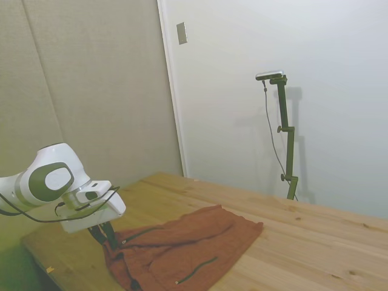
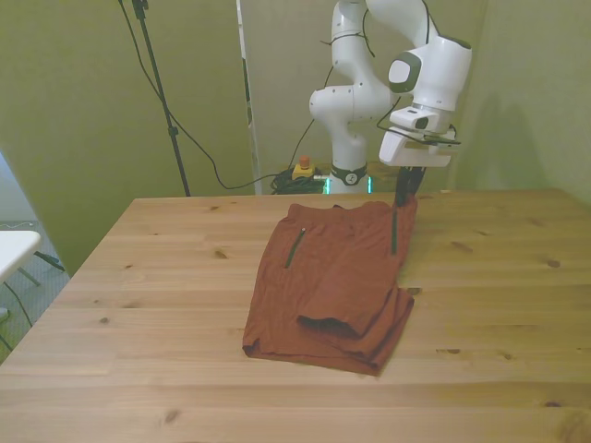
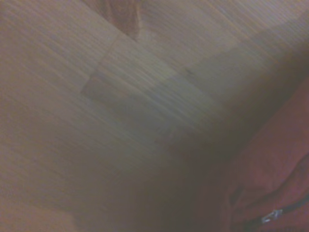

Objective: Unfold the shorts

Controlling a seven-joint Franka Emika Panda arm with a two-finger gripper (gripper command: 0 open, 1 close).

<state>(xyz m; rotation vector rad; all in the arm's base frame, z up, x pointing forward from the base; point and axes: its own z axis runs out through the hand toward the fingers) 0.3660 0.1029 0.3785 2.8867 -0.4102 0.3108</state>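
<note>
— Rust-red shorts (image 2: 328,281) lie folded on the wooden tabletop (image 2: 138,305). Which step is this?

— The grasp, I judge. My end effector (image 2: 404,196) sits at the corner on the front view's right, at the far edge, touching the cloth.

— Is it gripping?

— My fingers look closed on that corner, the fabric slightly raised. Next I must lift and draw it outward to open the fold.

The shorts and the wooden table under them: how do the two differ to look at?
The shorts are rust-red, while the table is pale, knotty wood. The shorts lie soft and creased, one part folded over on itself; the table is flat and rigid. The shorts cover only a patch near the middle, with bare table all around them. The gripper is down at a far corner of the shorts, not on bare table.
</note>
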